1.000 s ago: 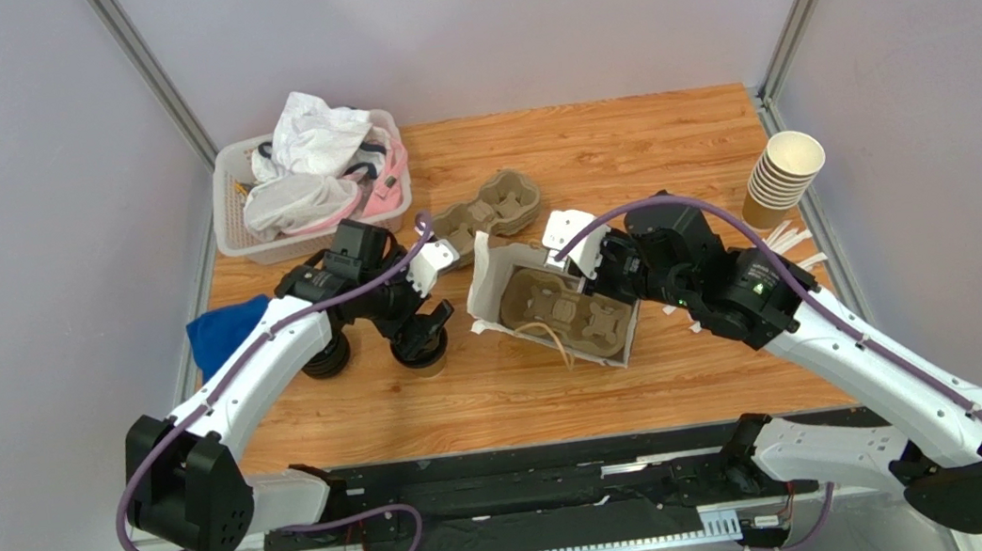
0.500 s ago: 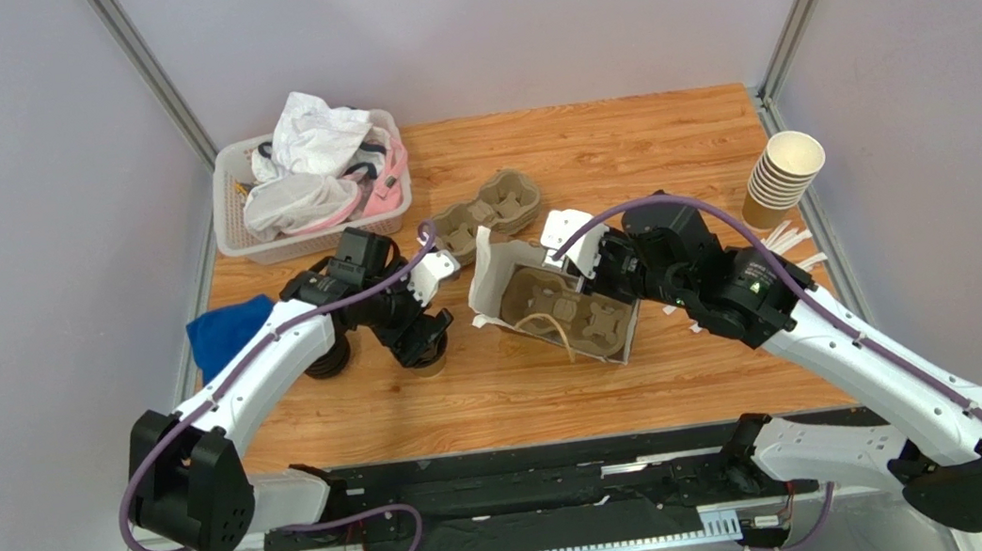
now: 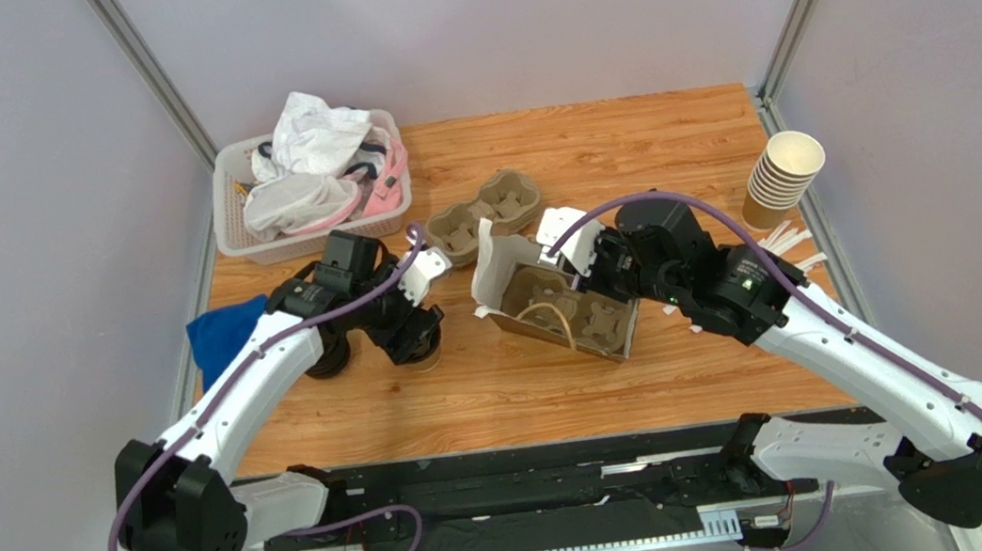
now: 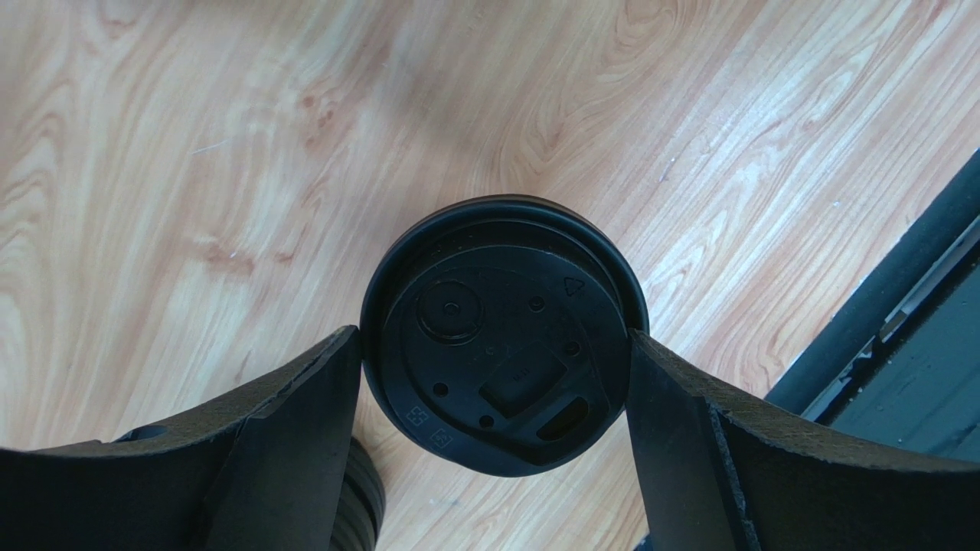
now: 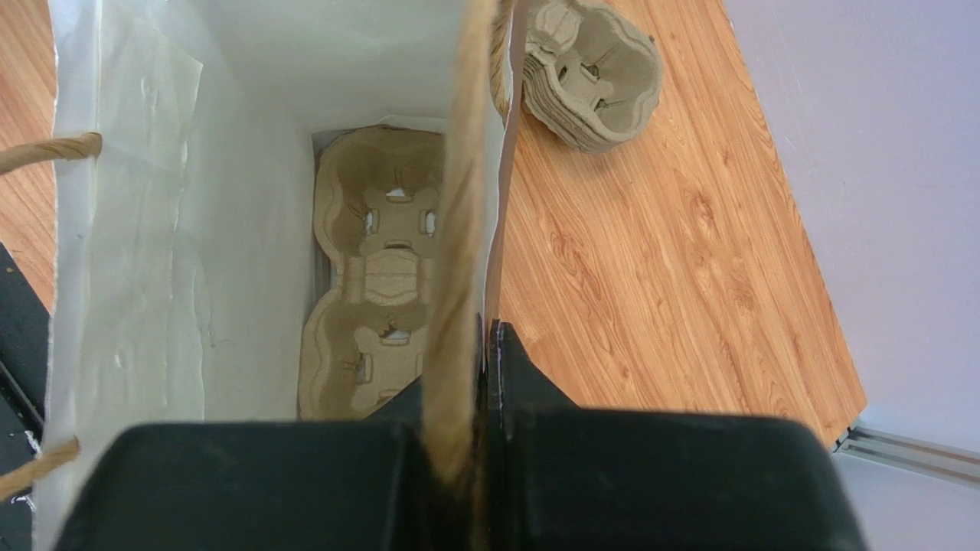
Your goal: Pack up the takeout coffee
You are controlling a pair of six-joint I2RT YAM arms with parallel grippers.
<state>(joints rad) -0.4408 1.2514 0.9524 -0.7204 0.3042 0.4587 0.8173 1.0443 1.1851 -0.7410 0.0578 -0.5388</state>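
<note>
Table (image 3: 664, 139): bare wood behind and right of the paper bag (image 3: 494, 272), narrower strip on its near side; right gripper (image 5: 477, 379) pinched on bag rim and twine handle (image 5: 454, 230). Right wrist and top views show the carrier (image 5: 380, 276) inside the bag; takeout coffee (image 4: 500, 333) stands left of the bag, apart; left gripper (image 4: 495, 344) spread astride it, contact unresolved.

Bright, even overhead light fills all three views; shadows on the pale wooden bench (image 3: 664, 139) are soft. The round black plastic lid (image 4: 503, 333) carries faint sheen; the tan twisted-paper bag handle (image 5: 458, 230) blurs near the lens
</note>
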